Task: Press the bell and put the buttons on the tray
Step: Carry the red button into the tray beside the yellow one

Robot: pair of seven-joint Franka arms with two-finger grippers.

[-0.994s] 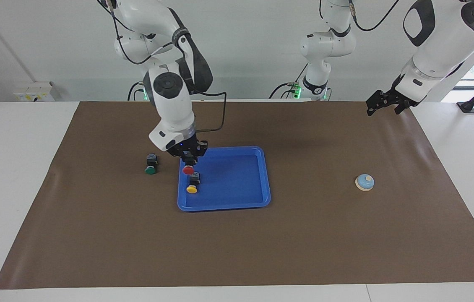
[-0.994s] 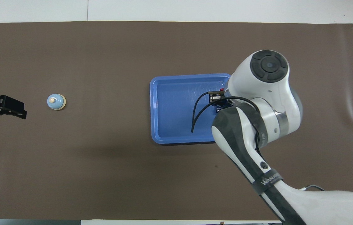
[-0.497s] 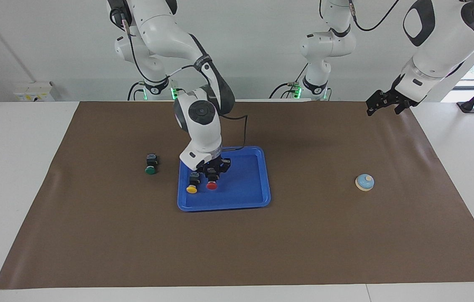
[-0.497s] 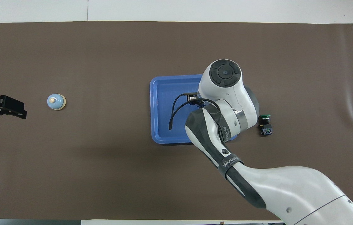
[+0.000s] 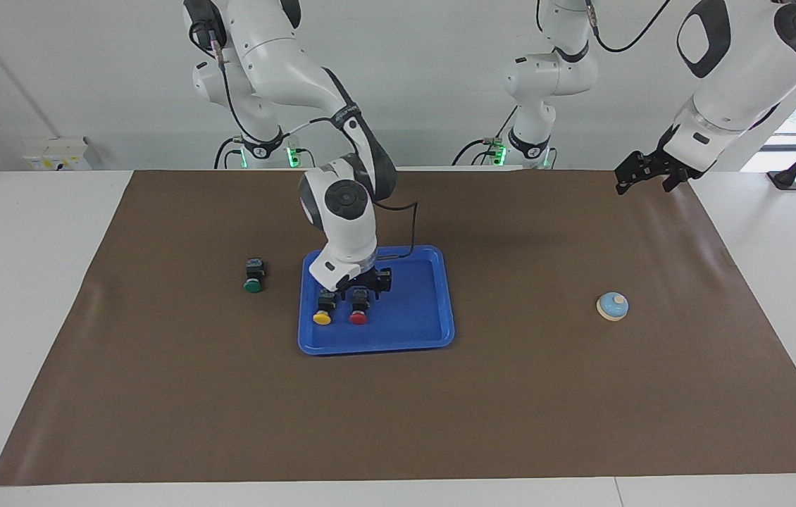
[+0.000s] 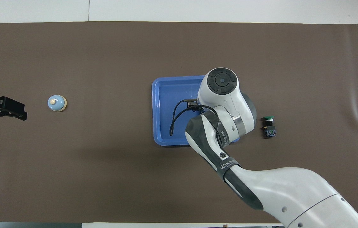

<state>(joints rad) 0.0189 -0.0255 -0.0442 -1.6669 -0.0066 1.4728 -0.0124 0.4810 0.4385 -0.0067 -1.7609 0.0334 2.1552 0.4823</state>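
Facing view
Right gripper (image 5: 361,290): low in the blue tray (image 5: 408,331), directly over the red button (image 5: 358,310); its jaws are opening.
Red button: on the tray floor, cap pointing away from the robots.
Yellow button (image 5: 324,310): on the tray just beside the red one, toward the right arm's end.
Green button (image 5: 253,275): on the brown mat (image 5: 398,422) of the worktop, off the tray, toward the right arm's end.
Bell (image 5: 612,306): on the mat, well apart from the tray, toward the left arm's end.
Left gripper (image 5: 634,176): waits raised over the mat's side edge, jaws released.

Overhead view
Right arm (image 6: 223,104): covers the tray's (image 6: 166,95) end nearer the green button (image 6: 268,126), hiding both buttons there.
Bell (image 6: 57,103): on the mat (image 6: 103,177), near the left gripper (image 6: 14,109).
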